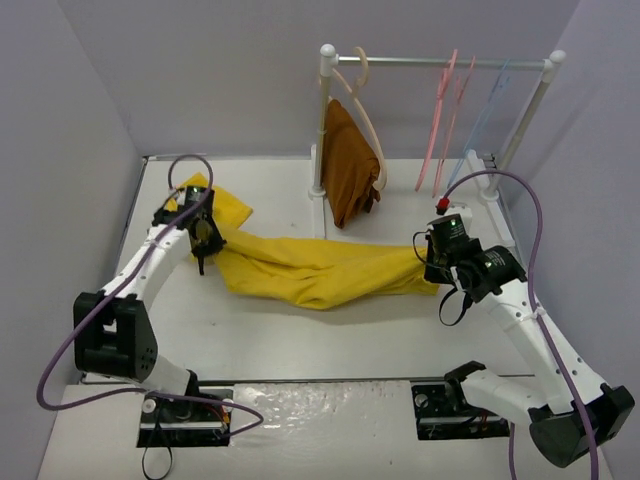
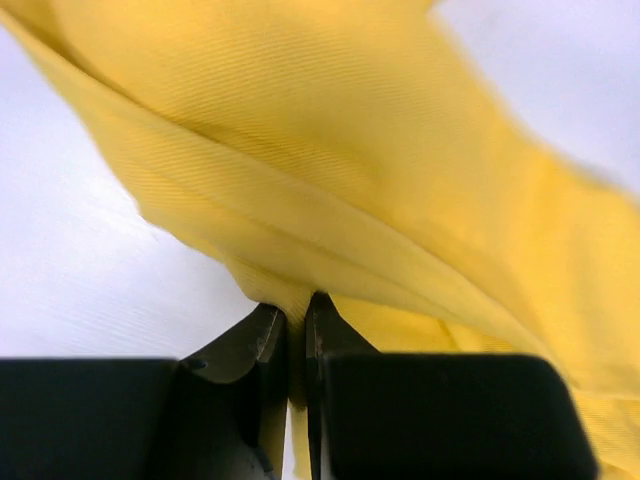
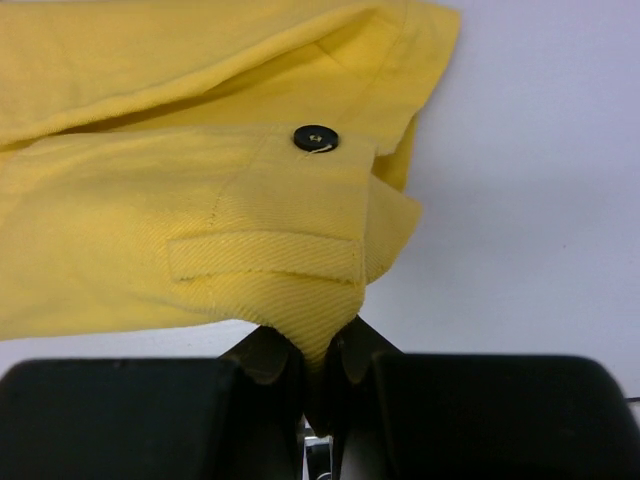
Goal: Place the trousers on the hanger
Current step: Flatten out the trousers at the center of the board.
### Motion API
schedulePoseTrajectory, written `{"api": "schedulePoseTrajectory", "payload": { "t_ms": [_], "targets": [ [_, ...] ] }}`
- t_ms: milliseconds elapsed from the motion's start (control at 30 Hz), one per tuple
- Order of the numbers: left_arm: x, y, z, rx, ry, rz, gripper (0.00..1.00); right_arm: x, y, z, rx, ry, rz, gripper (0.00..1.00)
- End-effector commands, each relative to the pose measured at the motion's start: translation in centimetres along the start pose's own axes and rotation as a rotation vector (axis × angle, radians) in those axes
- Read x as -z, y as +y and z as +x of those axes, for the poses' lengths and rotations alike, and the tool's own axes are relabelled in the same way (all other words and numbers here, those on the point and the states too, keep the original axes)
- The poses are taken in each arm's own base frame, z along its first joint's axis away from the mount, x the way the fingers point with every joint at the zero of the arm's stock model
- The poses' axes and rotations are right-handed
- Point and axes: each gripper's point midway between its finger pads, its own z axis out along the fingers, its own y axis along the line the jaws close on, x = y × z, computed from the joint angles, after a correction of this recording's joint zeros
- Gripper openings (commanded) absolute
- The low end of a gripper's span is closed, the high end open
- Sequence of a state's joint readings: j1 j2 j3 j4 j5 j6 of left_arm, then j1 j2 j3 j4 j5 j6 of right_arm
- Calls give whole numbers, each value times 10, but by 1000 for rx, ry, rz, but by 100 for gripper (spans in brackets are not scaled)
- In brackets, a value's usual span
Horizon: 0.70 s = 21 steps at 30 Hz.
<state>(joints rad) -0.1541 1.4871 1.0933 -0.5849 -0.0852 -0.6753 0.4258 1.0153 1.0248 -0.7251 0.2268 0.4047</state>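
The yellow trousers (image 1: pixel 310 265) lie stretched across the table from left to right. My left gripper (image 1: pixel 205 240) is shut on a fold of the trousers (image 2: pixel 380 170) near their left end. My right gripper (image 1: pixel 432 262) is shut on the waistband edge (image 3: pixel 270 270), next to a belt loop and a black button (image 3: pixel 315 138). Two pink hangers (image 1: pixel 440 120) hang on the rail (image 1: pixel 440 62) at the back right, apart from both grippers.
A thick beige hanger (image 1: pixel 362 100) holds a rust-brown cloth (image 1: pixel 350 165) at the rail's left end. A light blue hanger (image 1: pixel 488 115) hangs right of the pink ones. The rail's white posts (image 1: pixel 325 120) stand on the table's far side.
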Motion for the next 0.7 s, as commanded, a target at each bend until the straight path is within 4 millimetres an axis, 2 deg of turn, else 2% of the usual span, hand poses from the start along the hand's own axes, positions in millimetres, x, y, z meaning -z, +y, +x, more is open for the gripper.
{"api": "schedulePoseTrajectory", "payload": {
  "t_ms": [0,67,167,267,367,433,500,567,600,667],
  "targets": [
    [150,15,-125,-129,-401,-84,0,33,-17,-73,-24,-187,54,0],
    [180,26,-139,-161,-433,-144,0,44,-31,-81,-14,-196,111,0],
    [185,36,-139,-199,-391,-211,0,53,-44,-84,-15,-202,156,0],
    [162,38,-135,-230,-322,-241,4,55,-45,-75,-16,-186,139,0],
    [132,43,-136,-260,-258,-296,19,52,-37,-63,-16,-150,87,0],
    [120,46,-141,-273,-235,-309,26,48,-36,-61,-15,-133,86,0],
    [101,43,-143,-290,-195,-297,31,45,-34,-59,-16,-118,86,0],
    [87,35,-135,-302,-144,-244,34,41,-34,-56,-14,-100,95,0],
    [86,32,-134,-299,-145,-224,41,39,-34,-55,-17,-94,97,0],
    [82,30,-125,-289,-157,-178,60,36,-33,-51,-25,-84,95,0]
  ]
}}
